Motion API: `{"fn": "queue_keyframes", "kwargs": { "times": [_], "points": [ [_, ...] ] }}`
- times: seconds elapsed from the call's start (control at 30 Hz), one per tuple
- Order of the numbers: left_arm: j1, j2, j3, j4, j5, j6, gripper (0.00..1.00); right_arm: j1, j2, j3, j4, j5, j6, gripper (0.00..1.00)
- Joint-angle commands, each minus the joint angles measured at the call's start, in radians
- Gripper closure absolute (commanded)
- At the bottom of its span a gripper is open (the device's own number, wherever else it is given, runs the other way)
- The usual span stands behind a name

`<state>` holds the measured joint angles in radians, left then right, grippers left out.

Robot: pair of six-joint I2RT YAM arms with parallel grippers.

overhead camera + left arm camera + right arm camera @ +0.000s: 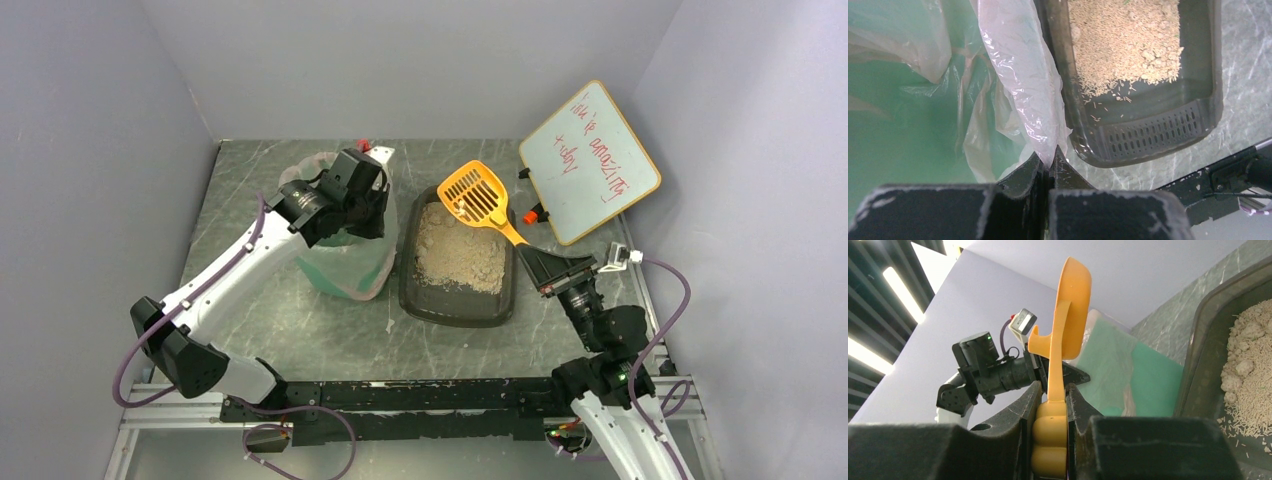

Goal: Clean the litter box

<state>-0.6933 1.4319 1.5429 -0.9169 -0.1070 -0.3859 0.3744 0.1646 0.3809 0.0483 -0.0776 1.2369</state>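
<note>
Scooping stage — left jaws pinched shut on the bag (1018, 85) rim, right jaws clamped on the scoop (482, 195) handle — next it should tip the scooped clumps into the bag.

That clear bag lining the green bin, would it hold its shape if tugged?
Probably not: the bag hangs in creased folds, so it looks thin and floppy. It likely weighs almost nothing. Its glossy film may slip, though the left gripper has its jaws shut on an edge.

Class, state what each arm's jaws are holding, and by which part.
Left jaws: the clear bag liner, by its edge. Right jaws: the orange scoop, by its handle.
</note>
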Motion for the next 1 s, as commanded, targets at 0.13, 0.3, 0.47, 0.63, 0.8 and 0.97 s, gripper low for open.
{"fn": "queue_keyframes", "kwargs": {
  "times": [0.13,0.3,0.47,0.63,0.8,0.97],
  "points": [
    [-0.027,0.001,0.007,0.061,0.018,-0.039,0.85,-0.002,-0.020,0.029,-0.005,0.016,-0.003,1.00],
    [-0.028,-0.018,0.038,0.041,-0.013,-0.021,0.52,-0.002,0.011,0.022,0.054,-0.018,0.005,1.00],
    [-0.027,-0.026,0.140,-0.021,-0.051,-0.001,0.25,-0.001,0.136,0.048,0.181,-0.102,-0.006,1.00],
    [-0.028,-0.063,0.255,-0.082,-0.128,0.007,0.05,-0.002,0.348,0.170,0.220,-0.222,-0.101,1.00],
    [-0.027,-0.145,0.285,-0.109,-0.250,0.001,0.03,0.000,0.500,0.276,0.255,-0.302,-0.204,1.00],
    [-0.026,-0.227,0.262,-0.090,-0.335,0.005,0.03,0.006,0.686,0.452,0.166,-0.387,-0.365,1.00]
  ]
}}
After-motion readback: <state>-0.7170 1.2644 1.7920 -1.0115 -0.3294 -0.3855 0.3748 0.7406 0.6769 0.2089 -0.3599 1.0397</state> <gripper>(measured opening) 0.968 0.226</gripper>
